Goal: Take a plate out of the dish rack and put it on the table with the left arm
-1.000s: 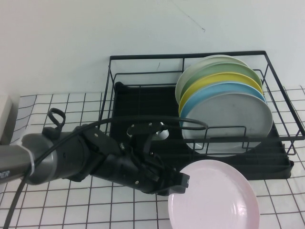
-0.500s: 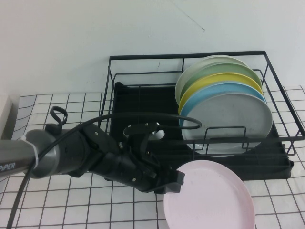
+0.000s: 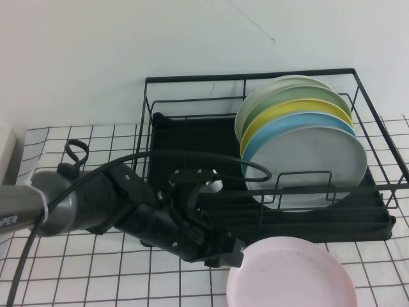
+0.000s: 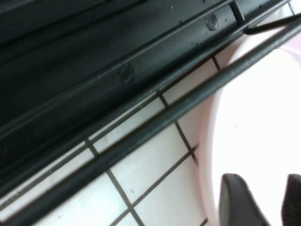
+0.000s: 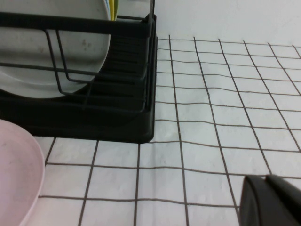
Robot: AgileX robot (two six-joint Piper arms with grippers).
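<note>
The pale pink plate (image 3: pixel 294 275) lies low and nearly flat over the table (image 3: pixel 83 268), just in front of the black dish rack (image 3: pixel 255 73). My left gripper (image 3: pixel 233 254) is at the plate's left rim and part open. In the left wrist view the two fingertips (image 4: pixel 240 202) stand a little apart over the plate (image 4: pixel 263 117), with the rack's tray edge (image 4: pixel 94 56) behind. My right gripper (image 5: pixel 268 200) is shut and empty, low over the table to the right of the rack (image 5: pixel 127 113). It is out of the high view. The plate's edge (image 5: pixel 16 174) shows in the right wrist view.
Several plates stand upright in the rack's right half: a light grey plate (image 3: pixel 313 160) in front, then a light blue plate (image 3: pixel 287 125), yellow, green and white ones. The rack's left half holds only its ribbed tray (image 3: pixel 192 137). A cable loops over the left arm.
The left gripper has lowered the pink plate from a tilted hold to nearly flat, toward the table's front, a little right. The rack's plates have not moved.
</note>
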